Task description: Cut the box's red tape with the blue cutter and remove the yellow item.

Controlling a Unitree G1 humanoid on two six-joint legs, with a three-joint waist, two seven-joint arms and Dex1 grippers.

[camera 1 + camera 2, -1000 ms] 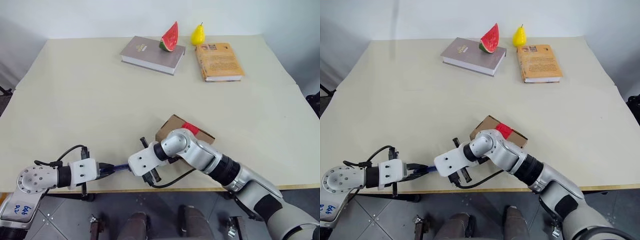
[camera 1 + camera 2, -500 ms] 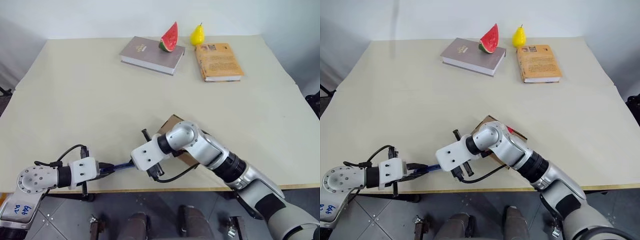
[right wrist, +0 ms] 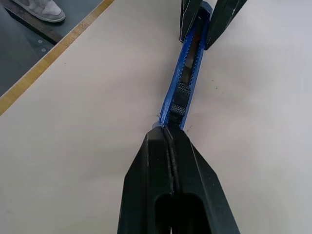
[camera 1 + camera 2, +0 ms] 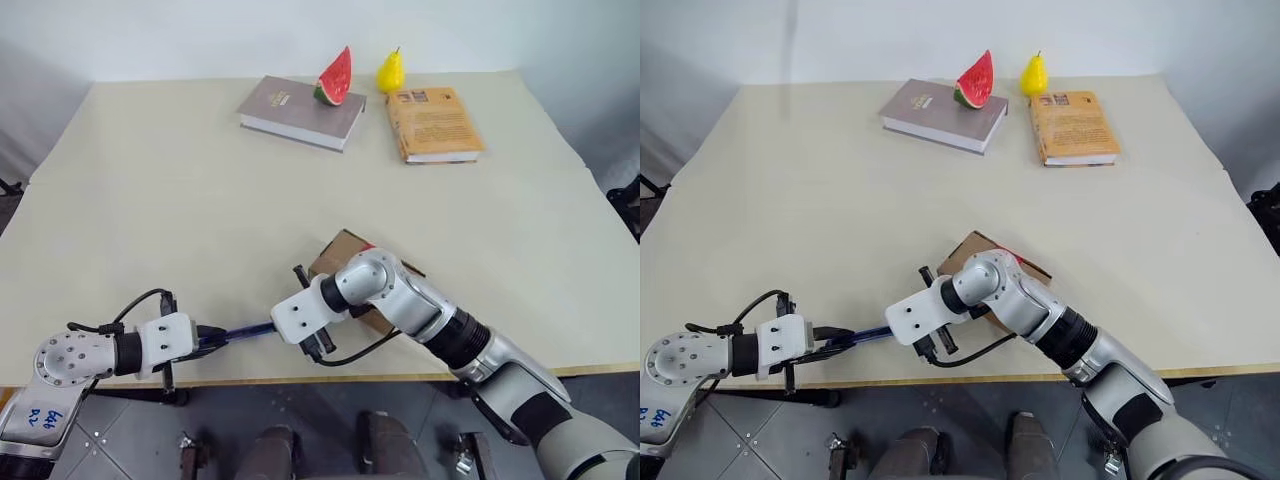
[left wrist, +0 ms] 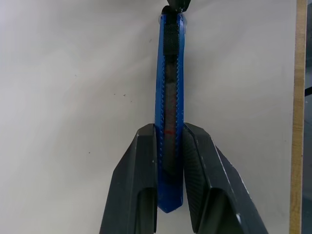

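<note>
Blue cutter, just one, is clamped by its rear in my left end effector; my right end effector is pinched fully together at its front tip. One cardboard box sits behind my right wrist, two books at the table's far side.

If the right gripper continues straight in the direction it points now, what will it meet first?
The slim blue cutter: the shut right gripper already sits at its near end. Beyond that, along the cutter, the left gripper clamps the far end. Actual contact with the tip is hard to judge.
</note>
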